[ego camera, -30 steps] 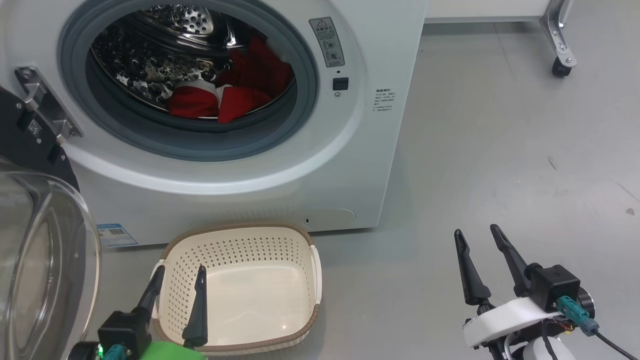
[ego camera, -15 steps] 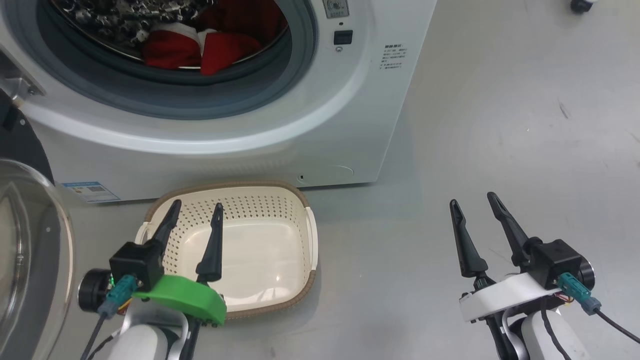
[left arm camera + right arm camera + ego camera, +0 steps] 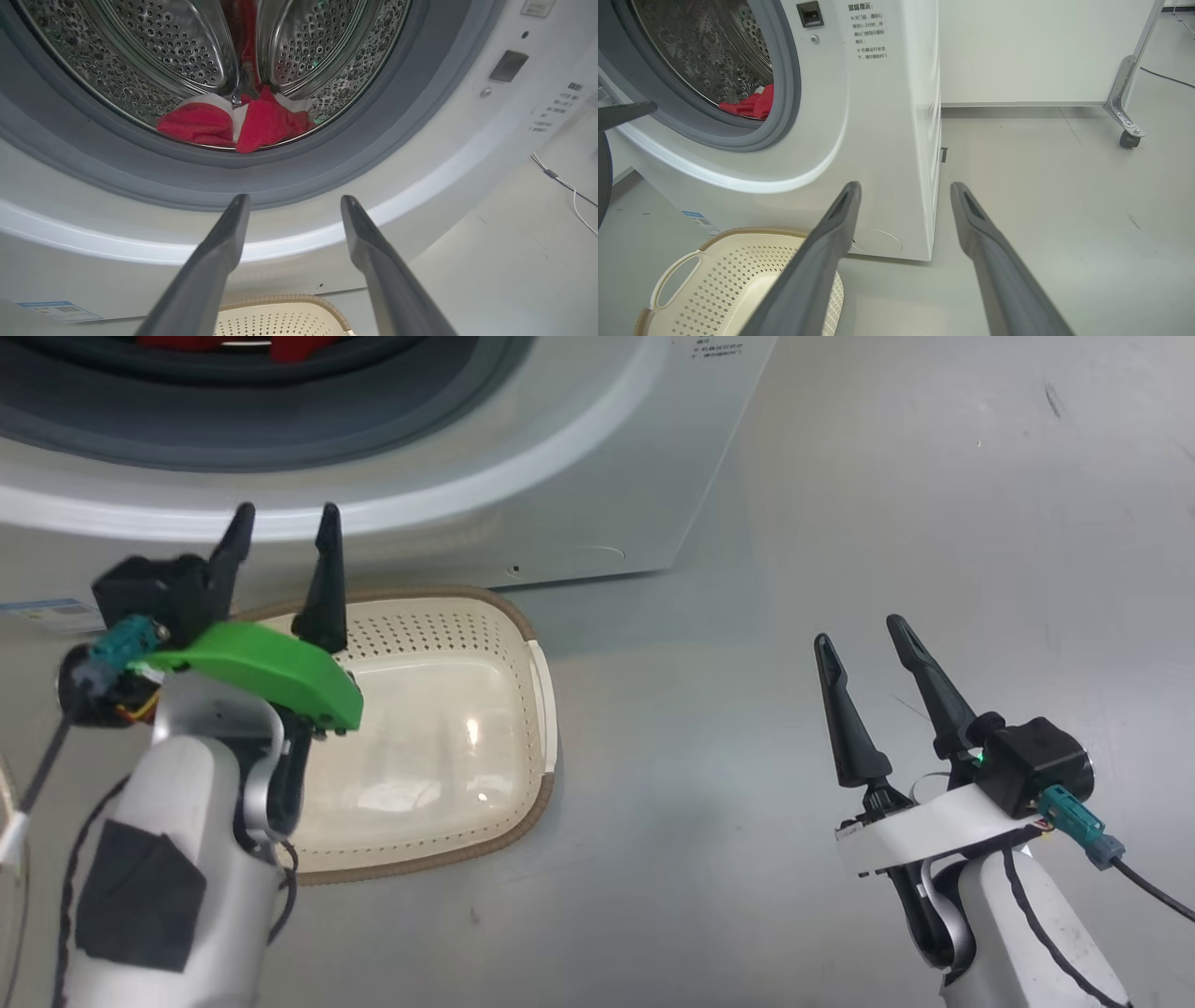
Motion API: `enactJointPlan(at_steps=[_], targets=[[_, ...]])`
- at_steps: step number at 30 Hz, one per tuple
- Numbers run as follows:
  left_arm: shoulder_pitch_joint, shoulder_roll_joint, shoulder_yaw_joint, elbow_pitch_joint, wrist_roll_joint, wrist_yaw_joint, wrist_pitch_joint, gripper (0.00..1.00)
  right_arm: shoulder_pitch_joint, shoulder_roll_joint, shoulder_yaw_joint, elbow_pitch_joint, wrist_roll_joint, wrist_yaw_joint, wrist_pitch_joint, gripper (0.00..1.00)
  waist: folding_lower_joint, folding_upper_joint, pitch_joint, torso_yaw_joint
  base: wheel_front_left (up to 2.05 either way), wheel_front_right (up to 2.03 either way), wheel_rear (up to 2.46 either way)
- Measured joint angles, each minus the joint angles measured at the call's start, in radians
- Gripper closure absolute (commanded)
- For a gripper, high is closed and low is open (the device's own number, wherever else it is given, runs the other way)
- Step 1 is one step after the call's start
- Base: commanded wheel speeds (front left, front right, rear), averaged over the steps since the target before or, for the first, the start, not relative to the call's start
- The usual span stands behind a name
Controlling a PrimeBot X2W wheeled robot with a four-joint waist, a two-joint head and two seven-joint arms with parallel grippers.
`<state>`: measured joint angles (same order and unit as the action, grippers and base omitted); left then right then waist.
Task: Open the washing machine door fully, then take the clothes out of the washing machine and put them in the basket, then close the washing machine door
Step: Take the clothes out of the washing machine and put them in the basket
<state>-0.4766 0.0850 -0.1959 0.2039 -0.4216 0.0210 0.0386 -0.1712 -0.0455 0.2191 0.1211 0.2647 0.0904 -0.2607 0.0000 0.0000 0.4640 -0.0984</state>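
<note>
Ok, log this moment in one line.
clothes: in drum | basket: empty, before washing machine | left hand: open, facing drum | right hand: open, above floor

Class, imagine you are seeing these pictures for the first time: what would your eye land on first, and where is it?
The bright red clothes jump out first, lying at the bottom of the washing machine in its shiny perforated drum. Next comes the cream basket on the grey floor in front of the machine, with the open left gripper and its green wrist cover at the basket's left in the head view.
</note>
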Motion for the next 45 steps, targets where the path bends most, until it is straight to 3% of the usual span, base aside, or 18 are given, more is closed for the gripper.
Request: enactJointPlan(at_steps=[12,22,31,43,44,45], targets=[[-0.283,0.093,0.071,0.08,-0.038,-0.018,0.152,0.0,-0.124,-0.001,0.049,-0.024,0.083,0.001,0.0,0.0,0.0,0.0,0.148,-0.069,0.0,0.0,0.0],[-0.48,0.175,0.103,0.16,-0.048,-0.027,0.247,0.0,-0.175,-0.001,0.093,-0.021,0.156,0.0,0.0,0.0,0.0001,0.0,0.238,-0.175,0.0,0.0,0.0],[-0.597,0.215,0.124,0.231,-0.023,-0.028,0.246,0.0,-0.196,0.0,0.107,-0.017,0.181,-0.007,0.0,0.0,0.0001,0.0,0.291,-0.249,0.0,0.0,0.0],[-0.632,0.235,0.103,0.347,0.039,0.002,0.239,0.0,-0.211,0.0,0.109,-0.012,0.183,-0.014,0.0,0.0,0.0001,0.0,0.307,-0.268,0.0,0.0,0.0],[-0.633,0.235,0.1,0.358,0.039,0.002,0.243,0.05,-0.211,0.0,0.109,-0.012,0.183,-0.014,0.0,0.0,0.0001,0.0,0.307,-0.268,0.0,0.0,0.0],[-0.635,0.234,0.096,0.367,0.04,0.003,0.247,0.57,-0.211,0.0,0.109,-0.011,0.183,-0.015,0.0,0.0,0.0001,0.0,0.307,-0.267,0.0,0.0,0.0]])
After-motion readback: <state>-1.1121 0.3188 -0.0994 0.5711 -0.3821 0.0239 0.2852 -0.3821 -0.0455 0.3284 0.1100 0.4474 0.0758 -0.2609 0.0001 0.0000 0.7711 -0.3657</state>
